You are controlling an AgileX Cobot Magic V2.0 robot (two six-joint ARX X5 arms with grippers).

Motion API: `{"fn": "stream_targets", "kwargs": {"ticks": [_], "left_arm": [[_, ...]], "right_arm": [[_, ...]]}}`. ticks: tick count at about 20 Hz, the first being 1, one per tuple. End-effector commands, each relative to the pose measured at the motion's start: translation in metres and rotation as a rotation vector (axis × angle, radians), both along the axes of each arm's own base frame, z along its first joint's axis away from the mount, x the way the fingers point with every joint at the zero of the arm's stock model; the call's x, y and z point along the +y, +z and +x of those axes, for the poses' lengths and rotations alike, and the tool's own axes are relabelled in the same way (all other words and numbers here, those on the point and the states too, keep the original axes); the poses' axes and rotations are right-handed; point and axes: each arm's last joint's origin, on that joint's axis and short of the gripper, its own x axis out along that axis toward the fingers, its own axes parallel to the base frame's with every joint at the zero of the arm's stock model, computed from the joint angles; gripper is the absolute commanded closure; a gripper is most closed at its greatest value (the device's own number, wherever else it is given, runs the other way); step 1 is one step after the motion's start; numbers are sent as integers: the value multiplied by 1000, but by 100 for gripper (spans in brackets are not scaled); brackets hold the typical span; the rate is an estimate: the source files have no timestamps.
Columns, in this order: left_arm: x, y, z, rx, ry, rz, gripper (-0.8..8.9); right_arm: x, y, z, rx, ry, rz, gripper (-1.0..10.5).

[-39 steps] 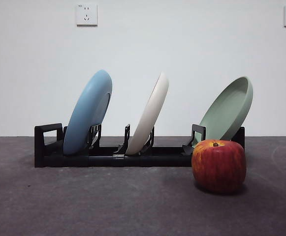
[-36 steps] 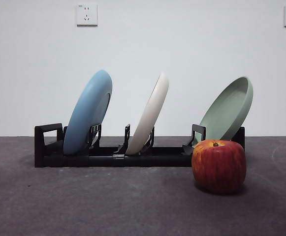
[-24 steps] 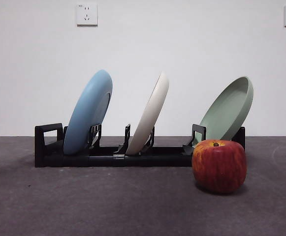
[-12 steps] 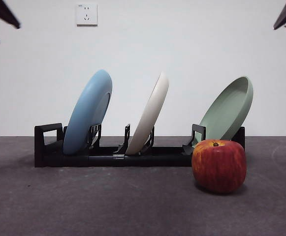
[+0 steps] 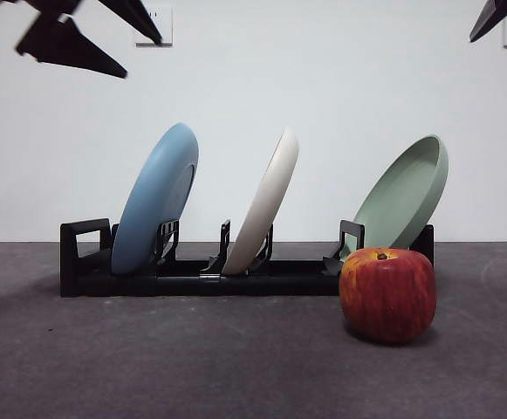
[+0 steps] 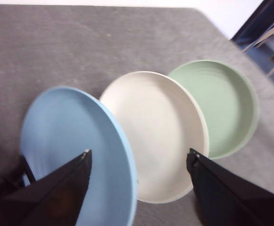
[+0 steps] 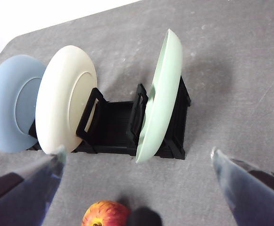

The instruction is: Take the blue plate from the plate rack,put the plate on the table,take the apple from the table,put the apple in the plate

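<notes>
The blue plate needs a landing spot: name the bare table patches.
Bare table lies before the plate rack, left of the apple; another patch right of the apple. Crowded: the rack's slots, with the blue plate and two others.

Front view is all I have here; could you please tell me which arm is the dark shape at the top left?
Observer: It is the left gripper. Its wrist view looks down on the blue plate, whose rim lies between its open jaws. The right gripper is the tip at the top right.
Operator: Thank you. Does the apple touch the rack?
Observer: No. The right wrist view shows bare table between the apple and the rack.
</notes>
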Motion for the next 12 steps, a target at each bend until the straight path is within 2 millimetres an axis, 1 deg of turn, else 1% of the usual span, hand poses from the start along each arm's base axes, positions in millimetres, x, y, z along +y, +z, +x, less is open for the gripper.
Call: {"fn": "stream_targets", "kwargs": {"ticks": [1,4,7,9,12], "left_arm": [[-14,-9,18,16,-26,65,472],[-30,-26,35,67,-19,112,472],[-41,-47,45,111,-20,163,472],[-44,-58,50,136,-27,177,472],[-45,-59,51,133,-28,176,483]], "right_arm": [[0,1,0,-10,5,-2,411],[0,1,0,-10,5,-2,411],[0,1,0,-10,4,-2,411],[0,1,0,-10,4,-2,411],[0,1,0,-10,4,-2,411]]}}
